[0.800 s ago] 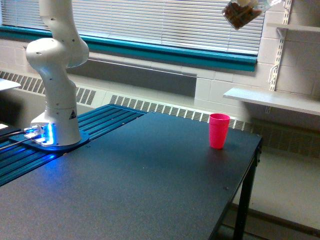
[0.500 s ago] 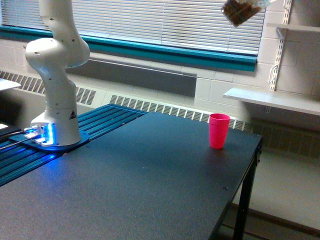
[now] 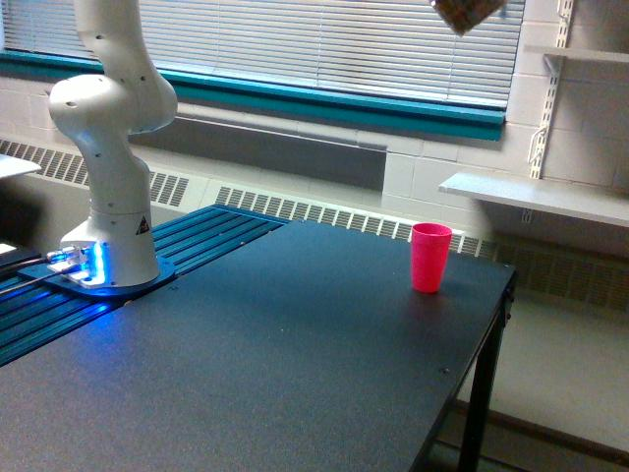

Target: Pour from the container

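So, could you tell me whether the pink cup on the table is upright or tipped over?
Upright. The pink cup stands on its narrower base near the table's far edge, open rim facing up.

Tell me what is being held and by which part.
The container with brown bits hangs high above the pink cup, so something holds it, but the gripper and the hold are out of frame.

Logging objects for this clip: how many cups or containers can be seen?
2. A pink cup stands on the black table near its far edge; the clear container is at the frame's top edge, partly cut off.
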`<state>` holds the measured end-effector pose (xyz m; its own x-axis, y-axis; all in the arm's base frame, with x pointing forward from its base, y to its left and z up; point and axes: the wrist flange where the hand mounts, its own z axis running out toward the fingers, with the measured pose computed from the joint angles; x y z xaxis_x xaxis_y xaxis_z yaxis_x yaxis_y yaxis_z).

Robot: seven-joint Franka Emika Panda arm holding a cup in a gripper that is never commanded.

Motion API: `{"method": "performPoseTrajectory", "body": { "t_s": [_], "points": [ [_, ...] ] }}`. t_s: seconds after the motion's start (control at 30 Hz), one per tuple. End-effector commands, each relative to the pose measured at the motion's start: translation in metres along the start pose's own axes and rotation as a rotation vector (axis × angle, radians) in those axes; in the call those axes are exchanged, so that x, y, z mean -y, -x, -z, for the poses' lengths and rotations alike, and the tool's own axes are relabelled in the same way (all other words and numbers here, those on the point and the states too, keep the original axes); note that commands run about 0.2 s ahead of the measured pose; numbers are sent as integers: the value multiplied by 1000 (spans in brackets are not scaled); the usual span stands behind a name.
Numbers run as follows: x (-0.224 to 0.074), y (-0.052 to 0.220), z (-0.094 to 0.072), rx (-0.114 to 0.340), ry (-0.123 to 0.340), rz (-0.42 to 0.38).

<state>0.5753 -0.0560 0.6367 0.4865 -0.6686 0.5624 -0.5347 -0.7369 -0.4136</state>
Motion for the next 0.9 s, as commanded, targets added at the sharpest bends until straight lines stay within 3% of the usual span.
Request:
{"method": "performPoseTrajectory", "body": {
  "t_s": [0.03,0.27,0.9],
  "points": [
    [20,48,-10,49,8,59],
    [19,88,-14,79,30,88],
    [34,208,6,137,55,202]
  ]
}}
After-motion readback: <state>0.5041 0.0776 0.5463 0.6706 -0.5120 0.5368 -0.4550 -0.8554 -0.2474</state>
